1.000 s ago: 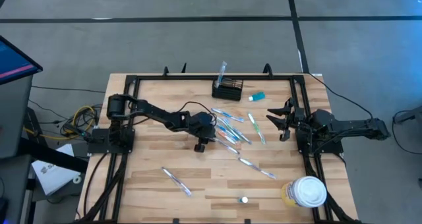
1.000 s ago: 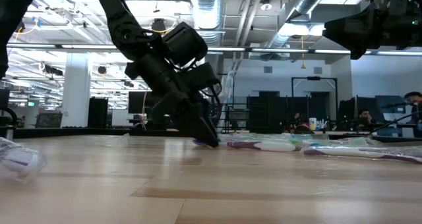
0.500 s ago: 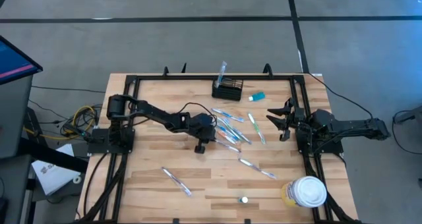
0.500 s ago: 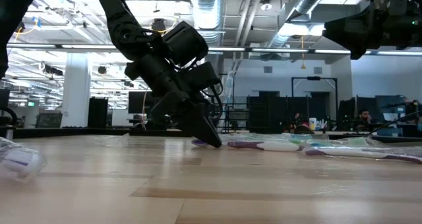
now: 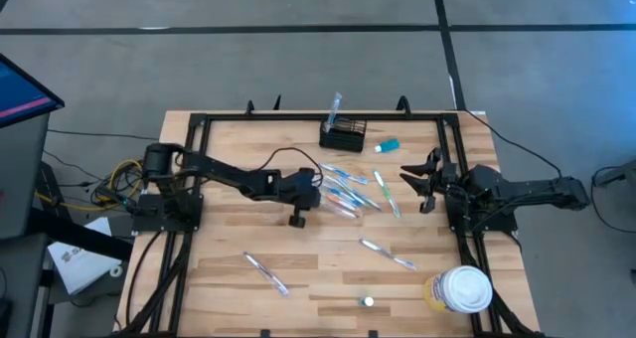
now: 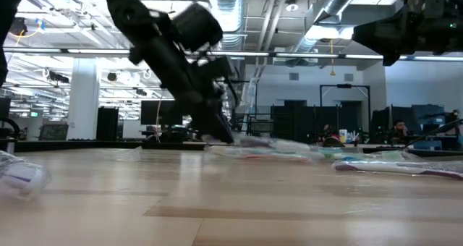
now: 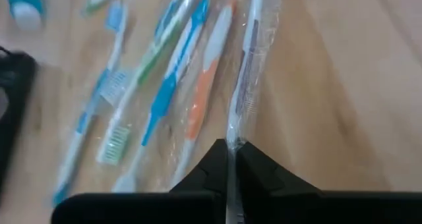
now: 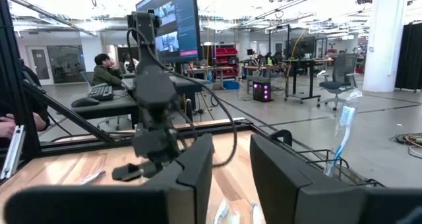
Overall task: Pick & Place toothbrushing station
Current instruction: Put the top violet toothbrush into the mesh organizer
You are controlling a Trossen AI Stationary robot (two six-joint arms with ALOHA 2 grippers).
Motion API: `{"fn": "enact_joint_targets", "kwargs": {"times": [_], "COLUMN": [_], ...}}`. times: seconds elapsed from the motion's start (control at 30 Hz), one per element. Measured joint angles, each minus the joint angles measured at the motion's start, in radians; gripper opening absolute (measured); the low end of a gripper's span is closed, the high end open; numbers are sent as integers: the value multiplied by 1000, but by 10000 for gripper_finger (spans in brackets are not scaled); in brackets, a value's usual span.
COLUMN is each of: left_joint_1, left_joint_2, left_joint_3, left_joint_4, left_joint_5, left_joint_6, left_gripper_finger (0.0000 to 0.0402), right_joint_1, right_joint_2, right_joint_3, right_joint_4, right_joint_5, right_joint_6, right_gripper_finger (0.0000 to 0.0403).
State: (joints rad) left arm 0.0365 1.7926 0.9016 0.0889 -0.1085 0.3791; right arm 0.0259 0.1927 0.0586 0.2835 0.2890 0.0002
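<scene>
Left gripper (image 7: 232, 159), frame centre in the high view, has its jaws pinched on a wrapped toothbrush (image 7: 245, 85), presumably bound for the toothbrushing station (image 5: 343, 135) at upper centre; right gripper (image 5: 421, 183) waits, jaws parted

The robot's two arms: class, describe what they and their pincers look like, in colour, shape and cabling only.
Both arms are dark, nearly black, built of slim jointed segments with rounded joint housings. The left pincer ends in two flat, tapering black fingers; the right pincer has two similar, tapering black fingers. A thin black cable loops along the left arm. The right arm is bulkier near its wrist. No markings show.
</scene>
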Motion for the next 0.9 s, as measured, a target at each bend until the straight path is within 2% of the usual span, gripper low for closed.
{"fn": "enact_joint_targets", "kwargs": {"times": [0.17,0.33,0.6,0.73,0.9], "left_joint_1": [-31,-78,-186,-247,-326], "left_joint_2": [-80,-139,-234,-257,-261], "left_joint_3": [0,1,2,2,2], "left_joint_4": [-35,-41,-72,-70,-75], "left_joint_5": [-73,-206,-350,-393,-499], "left_joint_6": [69,130,218,260,297], "left_gripper_finger": [7,8,7,7,8], "right_joint_1": [0,-2,-2,-2,-2], "right_joint_2": [124,301,598,746,927], "right_joint_3": [80,170,317,410,539], "right_joint_4": [-16,-20,-17,-16,-12], "right_joint_5": [-1,0,-8,-109,-276], "right_joint_6": [10,34,99,125,161], "right_gripper_finger": [72,71,71,71,71]}}
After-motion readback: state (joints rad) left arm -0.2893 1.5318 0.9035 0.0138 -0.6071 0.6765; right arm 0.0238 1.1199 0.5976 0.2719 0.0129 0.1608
